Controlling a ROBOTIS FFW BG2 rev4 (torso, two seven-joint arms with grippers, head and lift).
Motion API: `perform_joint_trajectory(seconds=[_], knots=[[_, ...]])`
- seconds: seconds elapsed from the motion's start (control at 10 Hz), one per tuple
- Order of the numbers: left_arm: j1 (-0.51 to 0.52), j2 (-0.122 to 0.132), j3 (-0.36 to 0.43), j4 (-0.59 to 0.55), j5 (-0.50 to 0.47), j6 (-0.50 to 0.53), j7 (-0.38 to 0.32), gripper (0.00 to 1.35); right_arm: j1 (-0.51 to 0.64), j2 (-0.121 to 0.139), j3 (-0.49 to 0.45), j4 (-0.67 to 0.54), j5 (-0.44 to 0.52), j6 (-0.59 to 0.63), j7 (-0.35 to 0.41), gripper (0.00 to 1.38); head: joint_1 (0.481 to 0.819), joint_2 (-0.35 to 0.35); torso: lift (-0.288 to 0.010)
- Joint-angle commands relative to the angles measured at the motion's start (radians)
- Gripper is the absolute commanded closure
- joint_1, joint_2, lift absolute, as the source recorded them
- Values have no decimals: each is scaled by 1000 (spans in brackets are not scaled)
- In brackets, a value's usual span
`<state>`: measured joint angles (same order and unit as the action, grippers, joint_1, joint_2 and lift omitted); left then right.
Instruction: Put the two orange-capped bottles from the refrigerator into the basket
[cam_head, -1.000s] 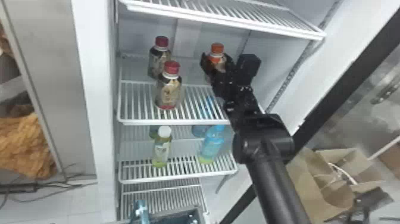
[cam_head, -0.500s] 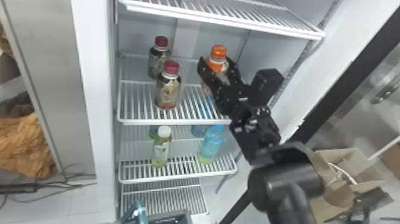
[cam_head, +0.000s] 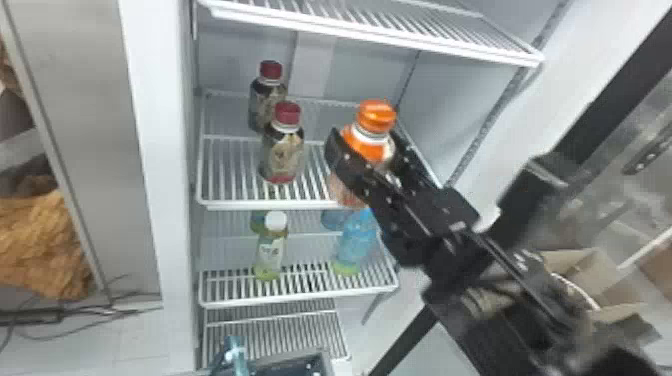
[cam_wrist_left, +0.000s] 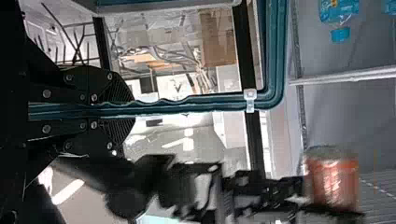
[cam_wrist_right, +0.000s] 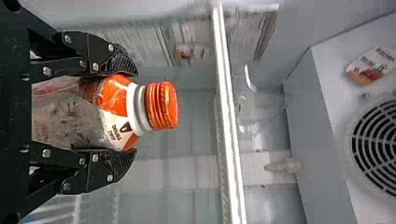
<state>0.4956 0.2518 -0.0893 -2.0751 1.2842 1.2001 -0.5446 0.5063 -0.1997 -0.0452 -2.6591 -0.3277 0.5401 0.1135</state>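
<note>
Right end effector (cam_head: 364, 146): its 2 black fingers (cam_wrist_right: 109, 171) are parted by a bottle's width and pressed to opposite sides of the bottle.
Orange-capped bottle (cam_head: 377, 118): it is gripped around its body, below the neck; its orange cap is left exposed beyond the fingertips, and it is held at a slight tilt, cap up, in front of the refrigerator's middle shelf.
Left end effector (cam_wrist_left: 127, 110): its 2 fingers are closed on the teal handle (cam_wrist_left: 187, 103), with only the strip's thickness between them.
Basket (cam_head: 324, 361): its dark rim is seen at the bottom edge of the head view, beside a teal upright part, below the shelves.
Middle shelf (cam_head: 270, 205): 2 red-capped bottles are carried upright, 1 at the front (cam_head: 284, 155) and 1 behind it (cam_head: 260, 102), to the left of the held bottle.
Lower shelf (cam_head: 300, 299): a white-capped green bottle (cam_head: 270, 255) is stood on the left and a blue bottle (cam_head: 354, 240) on the right; more bottles are partly hidden behind them.
Upper shelf (cam_head: 370, 36): its white wire rack is set above the bottles.
Cardboard box (cam_head: 620, 320): it is placed at the right, partly covered by the right arm.
</note>
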Motion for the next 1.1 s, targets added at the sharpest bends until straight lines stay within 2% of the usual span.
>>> perform_joint_trajectory(seconds=[0.0,0.1,0.2,0.4,0.6,0.8,1.0], knots=[[0,0,2,0,0,0,0,1208,124,3,-19,-204,-53,208,2,889,695,-350,-40],[0,0,2,0,0,0,0,1208,186,11,-37,-280,-69,339,8,888,695,-350,-40],[3,0,2,0,0,0,0,1208,225,22,-53,-280,-81,434,21,888,695,-350,-40],[0,0,2,0,0,0,-2,1208,245,40,-72,-280,-81,513,41,888,695,-350,-40],[0,0,0,0,-2,0,-2,1208,227,49,-102,-280,-87,677,86,888,695,-350,-40],[-2,0,0,0,-2,0,-2,1208,220,49,-100,-280,-85,761,87,888,695,-350,-40],[-2,0,0,0,-2,0,-2,1208,196,51,-104,-214,-101,800,120,888,695,-350,-40]])
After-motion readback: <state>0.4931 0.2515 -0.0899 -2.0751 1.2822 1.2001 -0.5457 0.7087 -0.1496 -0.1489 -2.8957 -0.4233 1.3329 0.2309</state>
